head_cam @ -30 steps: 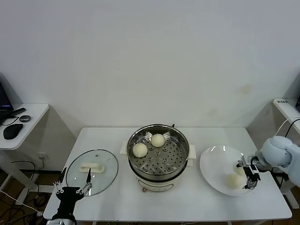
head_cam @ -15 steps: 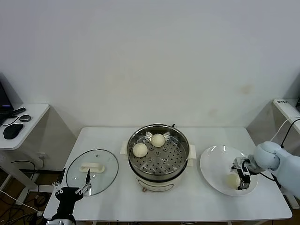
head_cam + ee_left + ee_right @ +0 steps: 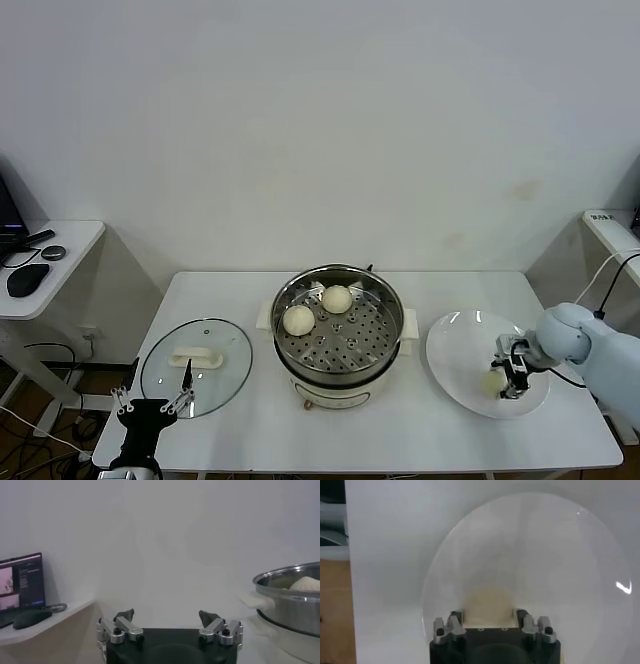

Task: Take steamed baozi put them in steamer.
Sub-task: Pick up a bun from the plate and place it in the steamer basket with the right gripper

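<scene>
While my left gripper (image 3: 153, 402) waits with fingers spread near the glass lid (image 3: 196, 366), my right gripper (image 3: 507, 380) is closing around a baozi (image 3: 493, 381) on the plate (image 3: 455, 350).

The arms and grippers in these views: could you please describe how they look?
The right arm has a smooth, rounded pale blue-grey shell, with a black cable looping behind it. The right gripper and left gripper share a black body, silver metal finger brackets with dark screws, and dark fingertips.
</scene>
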Motion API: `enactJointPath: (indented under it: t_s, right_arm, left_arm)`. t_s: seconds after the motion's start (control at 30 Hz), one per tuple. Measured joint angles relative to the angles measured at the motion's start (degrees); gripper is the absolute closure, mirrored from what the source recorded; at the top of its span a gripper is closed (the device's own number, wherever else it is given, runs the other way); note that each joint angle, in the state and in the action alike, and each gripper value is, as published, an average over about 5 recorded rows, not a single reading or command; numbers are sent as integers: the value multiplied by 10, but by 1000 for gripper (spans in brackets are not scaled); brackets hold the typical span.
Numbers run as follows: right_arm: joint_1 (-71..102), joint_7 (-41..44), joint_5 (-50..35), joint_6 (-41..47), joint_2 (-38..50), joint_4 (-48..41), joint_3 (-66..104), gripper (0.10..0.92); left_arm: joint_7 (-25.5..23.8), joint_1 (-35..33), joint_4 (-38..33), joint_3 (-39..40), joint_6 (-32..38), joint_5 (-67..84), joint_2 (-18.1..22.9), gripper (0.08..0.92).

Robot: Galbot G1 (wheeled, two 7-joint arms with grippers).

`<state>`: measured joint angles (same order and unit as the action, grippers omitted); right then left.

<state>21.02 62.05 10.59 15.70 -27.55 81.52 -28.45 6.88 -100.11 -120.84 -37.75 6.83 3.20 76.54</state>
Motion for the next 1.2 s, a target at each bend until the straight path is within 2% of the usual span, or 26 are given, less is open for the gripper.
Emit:
enactJointPath:
  t_s: [0.3,0.57,0.9,1.2]
  right_arm:
    - [-74,23,-33,-9,20,20,-27,465]
    - [-254,65,-110,-23,6,39,-101,458]
    - [-456,82,-204,-62,-79,105,-232,447]
    - [-505,62,-199,-149,-171,131,-329,432]
  left_arm:
    - [0,2,-1,3,0,0,-1,177]
    - [0,9,5,8,4,1,-6,177]
    - [0,15,3,7,3,1,-7,177]
    - [0,13,-1,2,2,0,-2,177]
